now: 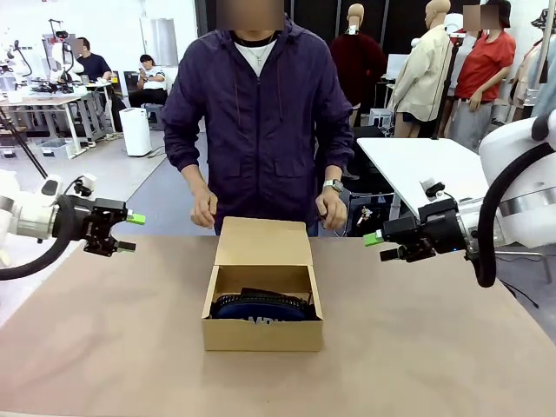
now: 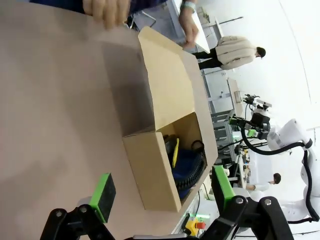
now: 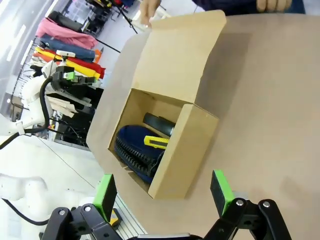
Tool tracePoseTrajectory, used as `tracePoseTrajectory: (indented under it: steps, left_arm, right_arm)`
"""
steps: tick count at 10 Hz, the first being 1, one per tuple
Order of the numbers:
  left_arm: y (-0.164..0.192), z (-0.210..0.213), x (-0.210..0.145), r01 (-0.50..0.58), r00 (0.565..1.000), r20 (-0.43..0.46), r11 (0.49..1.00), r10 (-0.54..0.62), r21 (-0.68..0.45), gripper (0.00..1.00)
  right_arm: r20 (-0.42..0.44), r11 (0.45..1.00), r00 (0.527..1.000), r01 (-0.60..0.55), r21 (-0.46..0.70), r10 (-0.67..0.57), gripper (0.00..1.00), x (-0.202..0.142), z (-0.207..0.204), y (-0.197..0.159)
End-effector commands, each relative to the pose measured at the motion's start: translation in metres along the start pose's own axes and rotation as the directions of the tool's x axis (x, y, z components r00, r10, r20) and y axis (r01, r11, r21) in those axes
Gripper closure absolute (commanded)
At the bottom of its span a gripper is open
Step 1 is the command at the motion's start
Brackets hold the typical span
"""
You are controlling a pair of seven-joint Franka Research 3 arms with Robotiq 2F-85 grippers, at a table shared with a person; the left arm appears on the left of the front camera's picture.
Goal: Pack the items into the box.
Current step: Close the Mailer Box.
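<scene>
The brown cardboard box [image 1: 262,300] stands open in the middle of the table, lid flap laid back toward the person. Inside lie the navy zip pouch [image 3: 135,145], the yellow-and-black utility knife [image 3: 157,142] on top of it, and a black stapler [image 3: 159,124] at the back. The box [image 2: 165,125] and knife [image 2: 175,152] also appear in the left wrist view. My left gripper [image 1: 132,233] hovers open at the table's left, clear of the box. On the right my right gripper [image 1: 377,246] hangs open above the table. Both hold nothing.
The person stands at the far edge behind the box, hands [image 1: 204,208] lowered near the lid. Bare brown tabletop [image 1: 104,347] surrounds the box on all sides. A white table [image 1: 426,165] stands behind at the right.
</scene>
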State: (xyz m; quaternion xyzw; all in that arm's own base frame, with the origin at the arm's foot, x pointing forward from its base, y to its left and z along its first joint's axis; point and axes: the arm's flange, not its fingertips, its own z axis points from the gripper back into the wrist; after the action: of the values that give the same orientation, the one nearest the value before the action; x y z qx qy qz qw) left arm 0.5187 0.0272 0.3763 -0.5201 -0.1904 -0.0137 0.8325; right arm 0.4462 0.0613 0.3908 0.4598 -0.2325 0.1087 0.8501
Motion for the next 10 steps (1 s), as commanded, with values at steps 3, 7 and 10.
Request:
tracePoseTrajectory:
  steps: [3,7,10]
  left_arm:
    - [-0.003,0.002,-0.002,0.005,1.0,0.001,1.0,-0.005,0.003,0.0]
    - [0.053,-0.052,0.083,0.106,0.994,0.042,0.981,-0.101,-0.16,0.0]
    - [0.098,-0.112,0.103,0.093,0.989,-0.086,0.956,-0.121,-0.28,0.0]
  right_arm:
    - [0.007,1.0,1.0,-0.01,-0.003,0.01,0.0,0.0,0.005,0.005]
    - [-0.091,0.999,0.996,0.004,0.053,0.001,0.0,0.051,-0.07,-0.052]
    - [-0.048,0.991,0.999,-0.008,0.134,0.014,0.0,0.069,-0.129,-0.088]
